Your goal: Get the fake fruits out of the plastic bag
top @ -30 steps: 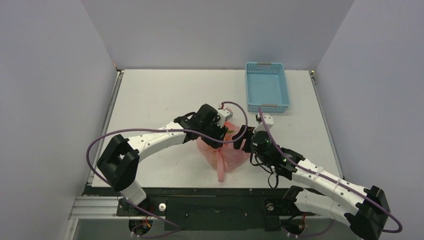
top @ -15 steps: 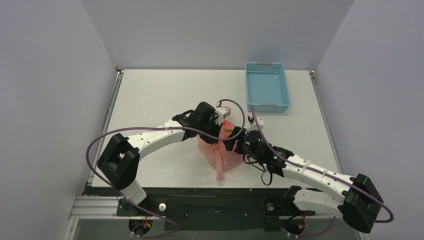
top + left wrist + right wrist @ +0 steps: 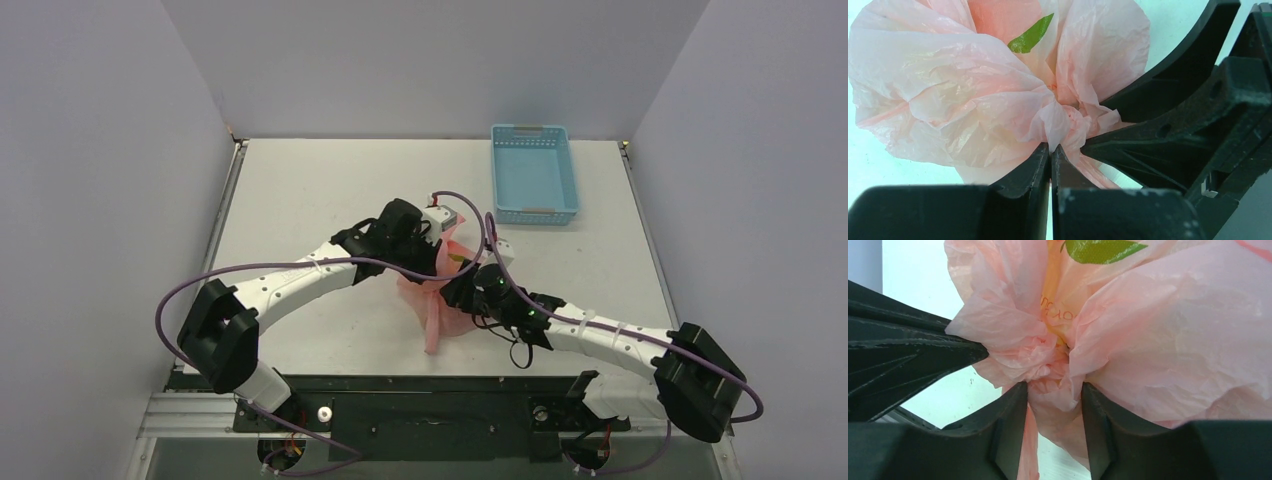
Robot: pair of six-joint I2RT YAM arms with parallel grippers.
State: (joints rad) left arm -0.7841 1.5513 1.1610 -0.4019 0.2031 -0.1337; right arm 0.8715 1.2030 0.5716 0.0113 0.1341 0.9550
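both arms have closed in on the pink plastic bag (image 3: 447, 292) mid-table.
left gripper (image 3: 1050, 152) is pinched shut on its gathered neck; right gripper (image 3: 1054, 390) straddles the same bunch, jaws half-closed, grip uncertain. thin, soft, slippery film: hold bunched folds.

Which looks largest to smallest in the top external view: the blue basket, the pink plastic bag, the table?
1. table
2. blue basket
3. pink plastic bag: the arms cover part of it, so its place below the basket is unsure.
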